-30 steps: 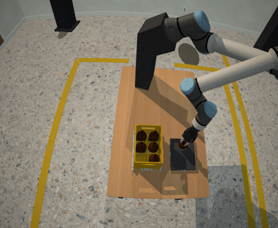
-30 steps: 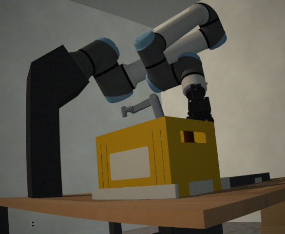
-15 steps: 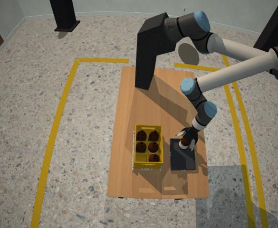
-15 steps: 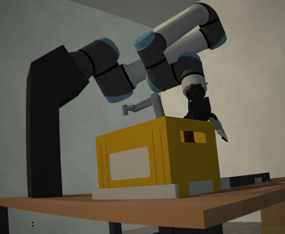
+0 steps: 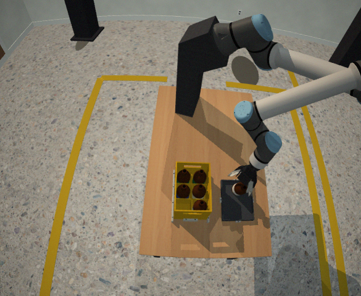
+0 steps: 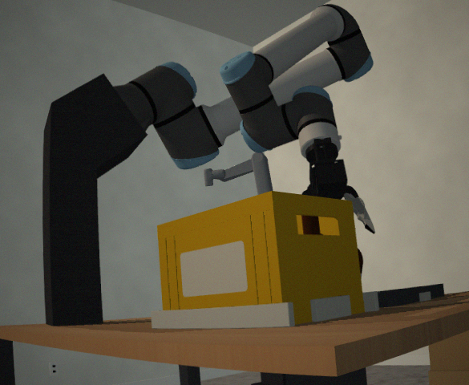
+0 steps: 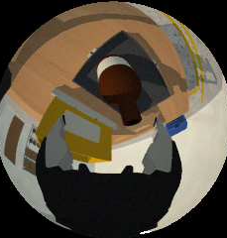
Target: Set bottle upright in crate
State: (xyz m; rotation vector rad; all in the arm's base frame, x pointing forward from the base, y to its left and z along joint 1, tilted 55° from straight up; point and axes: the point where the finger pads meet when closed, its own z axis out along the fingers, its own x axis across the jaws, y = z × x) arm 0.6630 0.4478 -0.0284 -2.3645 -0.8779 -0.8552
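A brown bottle with a white band (image 5: pixel 240 189) (image 7: pixel 120 84) is over the tray (image 5: pixel 229 213) (image 6: pixel 404 294) (image 7: pixel 152 81), its neck pointing up toward the gripper. Whether it stands fully upright or leans is unclear. A sliver of the bottle (image 6: pixel 360 261) shows past the crate's edge. My gripper (image 5: pixel 239 184) (image 7: pixel 109 116) is open wide and holds nothing; the neck is just beyond the fingertips. In the exterior view one finger is hidden. The yellow crate (image 5: pixel 183 216) (image 6: pixel 317 265) (image 7: pixel 104 149) has brown bottles upright in several compartments; the front-left compartment has none.
The crate's walls stand tall, left of the tray in the top view. The black arm stand (image 5: pixel 188 79) (image 6: pixel 72 228) rises from the back of the wooden table (image 5: pixel 164 127) (image 6: pixel 226 343). A gap separates crate and tray.
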